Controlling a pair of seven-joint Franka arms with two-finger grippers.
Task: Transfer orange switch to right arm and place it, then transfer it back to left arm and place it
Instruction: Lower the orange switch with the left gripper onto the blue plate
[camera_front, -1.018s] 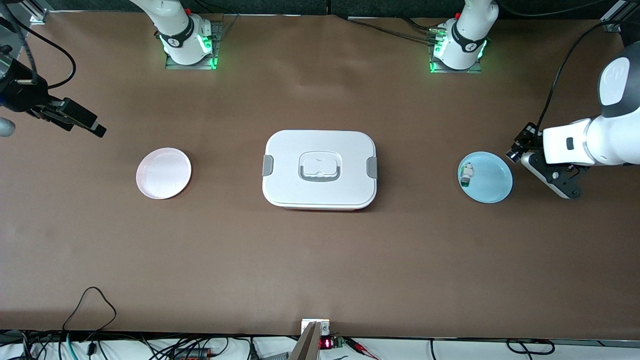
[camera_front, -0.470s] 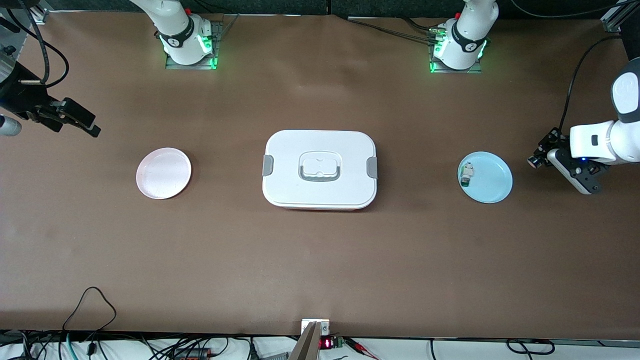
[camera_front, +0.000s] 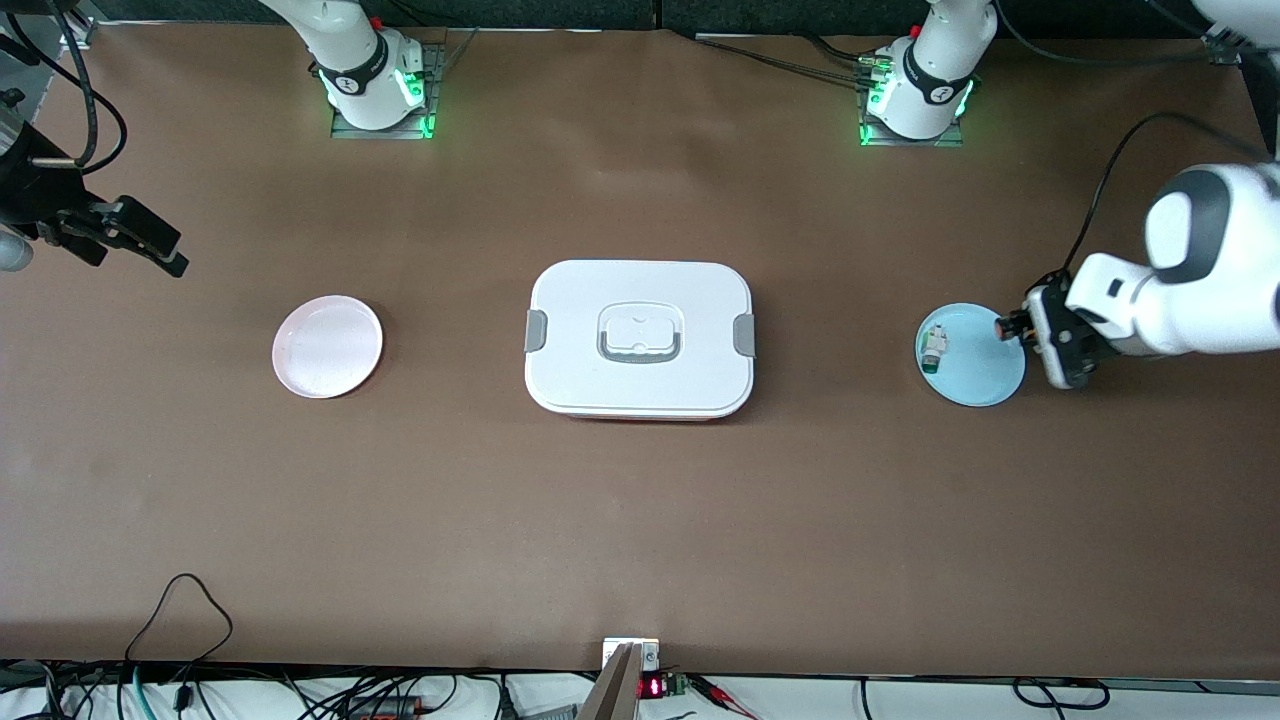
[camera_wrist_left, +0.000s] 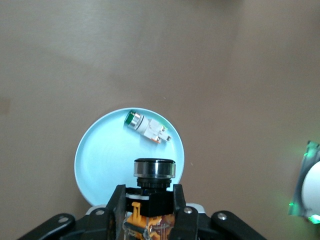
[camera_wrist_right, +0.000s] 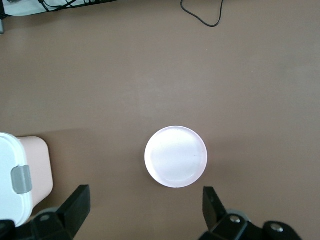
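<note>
The orange switch (camera_front: 1003, 327) is clamped in my left gripper (camera_front: 1022, 328), which is shut on its black and orange body (camera_wrist_left: 154, 196). The switch hangs over the rim of the light blue plate (camera_front: 985, 375) at the left arm's end of the table. A small white part with a green tip (camera_front: 934, 349) lies on that plate. The white lidded box (camera_front: 640, 338) sits at the table's middle. My right gripper (camera_front: 150, 243) hovers open and holds nothing at the right arm's end, above bare table beside the pink plate (camera_front: 327, 346).
In the right wrist view the pink plate (camera_wrist_right: 176, 156) lies ahead of the open gripper (camera_wrist_right: 145, 202), with a corner of the box (camera_wrist_right: 12, 172) at the edge. Cables trail along the table edge nearest the front camera (camera_front: 180, 600).
My left gripper swung outward past the blue plate, then came back to its rim with the switch still held. The right gripper drifted slightly toward its end of the table.
</note>
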